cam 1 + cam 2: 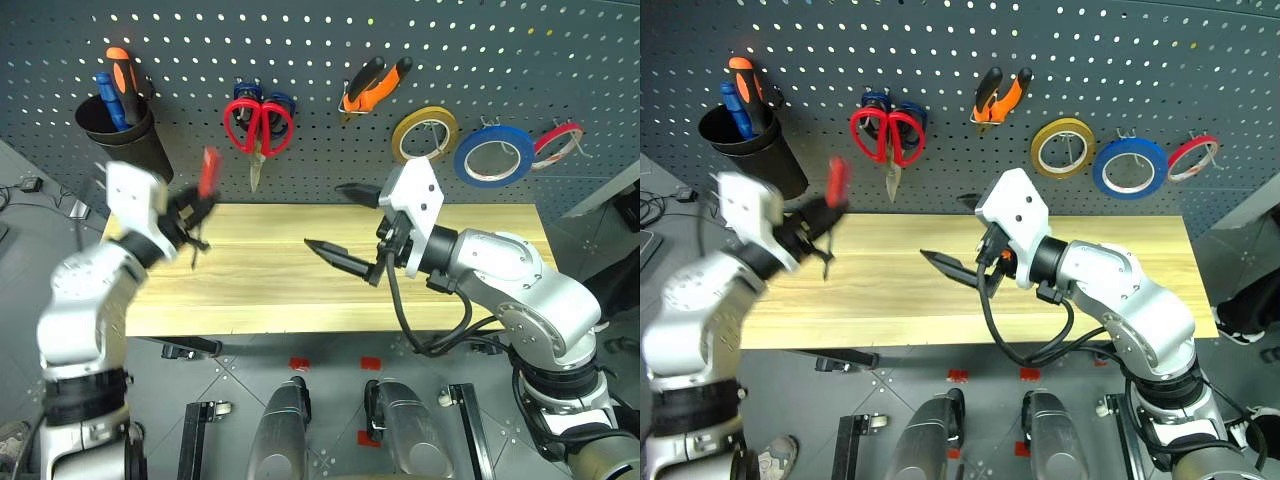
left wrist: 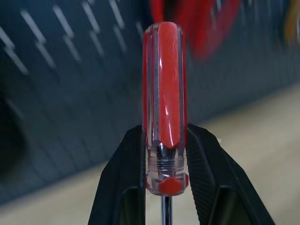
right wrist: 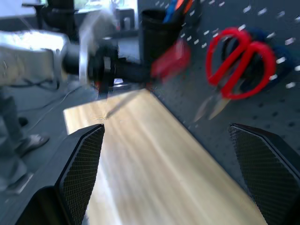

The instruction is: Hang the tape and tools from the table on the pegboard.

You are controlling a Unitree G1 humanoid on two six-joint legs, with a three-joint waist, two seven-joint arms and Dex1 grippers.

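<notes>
One tool is off the tabletop point(image 1: 420, 290): the red-handled screwdriver point(image 1: 208, 172).

Left eye view: left gripper point(image 1: 196, 214) holds the screwdriver handle-up above the left end of the tabletop, in front of the pegboard point(image 1: 330, 40). Judgement: it is carried upright so it can be taken to a hook or to the black cup point(image 1: 120, 135) at upper left. Red scissors point(image 1: 258, 128), orange-and-black pliers point(image 1: 376, 82) and blue tape point(image 1: 494, 155) already hang on the board, the blue ring between a yellow ring point(image 1: 424, 133) and a small red ring point(image 1: 556, 143). The wooden top carries no loose tool that I can see.

Right eye view: right gripper point(image 1: 955, 240) hovers over mid-tabletop, fingers spread wide, holding nothing. Judgement: parked clear of the left arm's path. Left hand is smeared; the steel shaft is hard to trace.

Left wrist view: both black fingers point(image 2: 124, 178) pinch the base of the clear red handle. Shaft cut off at the frame edge; tip hidden.

Right wrist view: spread fingers point(image 3: 79, 173) frame the tabletop, the scissors and the blurred left arm. Cup contents too blurred to name.
</notes>
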